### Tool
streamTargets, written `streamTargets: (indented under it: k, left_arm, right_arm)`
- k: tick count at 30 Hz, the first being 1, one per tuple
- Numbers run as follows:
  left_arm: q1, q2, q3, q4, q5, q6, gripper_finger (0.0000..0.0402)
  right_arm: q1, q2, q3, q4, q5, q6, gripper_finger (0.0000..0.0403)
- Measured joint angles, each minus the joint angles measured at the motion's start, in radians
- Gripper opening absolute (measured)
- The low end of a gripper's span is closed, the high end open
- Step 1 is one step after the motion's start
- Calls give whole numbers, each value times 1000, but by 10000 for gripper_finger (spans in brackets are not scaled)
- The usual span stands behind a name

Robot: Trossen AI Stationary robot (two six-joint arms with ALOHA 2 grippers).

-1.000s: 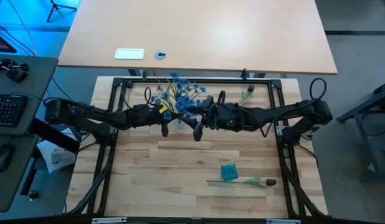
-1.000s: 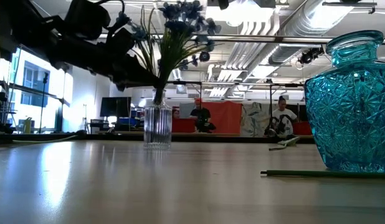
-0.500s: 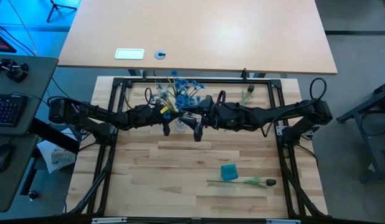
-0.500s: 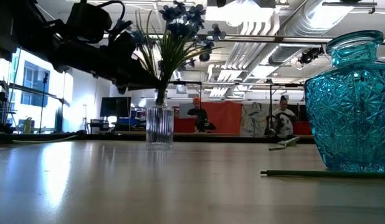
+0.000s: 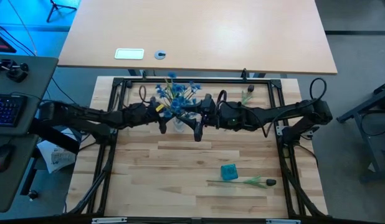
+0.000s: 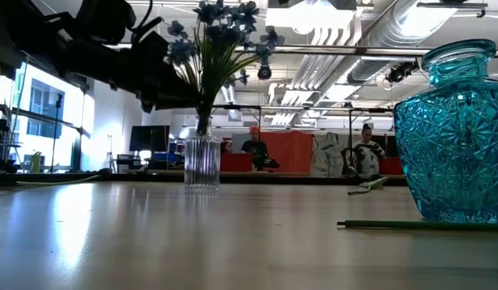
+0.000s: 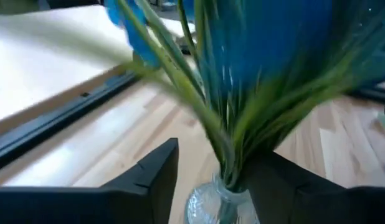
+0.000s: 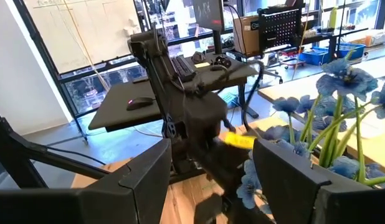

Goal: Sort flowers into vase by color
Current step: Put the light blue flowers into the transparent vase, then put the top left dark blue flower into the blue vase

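- Bright-blue blossoms on thin green stalks, the blue flowers [image 5: 176,94], stand bunched in a clear ribbed glass vase [image 6: 202,163] near the far edge of the pale wooden counter [image 5: 180,180].
- The left claw [image 7: 214,171] sits at the neck of that vase; its two dark fingers [image 7: 152,177] stand parted on either side of the stalks, one close against them, and whether they grip cannot be told.
- The right claw [image 5: 197,127] hangs just beside the vase on the other side, fingers spread wide with nothing between them.
- A turquoise cut-glass vase [image 5: 228,172] stands well apart, toward the near right of the counter.
- A dark tulip-like flower [image 5: 267,182] lies flat just beside the turquoise vase, its green stalk running past the base.
- Another green stem [image 5: 246,95] lies by the far right rail.
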Motion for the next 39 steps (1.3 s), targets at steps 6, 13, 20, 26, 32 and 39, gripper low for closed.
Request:
streamTargets:
  k: [6, 13, 20, 26, 32, 39]
  left_arm:
    - [2, -137, 0, -110, -11, 10, 187]
    - [-2, -341, 1, -364, -11, -77, 191]
    - [-36, -612, 2, -503, -8, -141, 191]
    - [-55, -786, 28, -523, -91, -176, 191]
    - [-60, -789, 232, -896, -263, -176, 191]
    - [-17, -509, 521, -1510, -530, -397, 191]
  right_arm:
    - [-1, -24, 0, 5, 1, -25, 222]
    - [-1, -90, 0, 4, 39, -89, 222]
    - [0, -165, 0, -144, 91, -95, 222]
    - [7, -189, 0, -284, 95, -59, 222]
    - [6, -189, 0, -512, 91, 38, 222]
    - [-1, -191, -54, -550, 98, 56, 222]
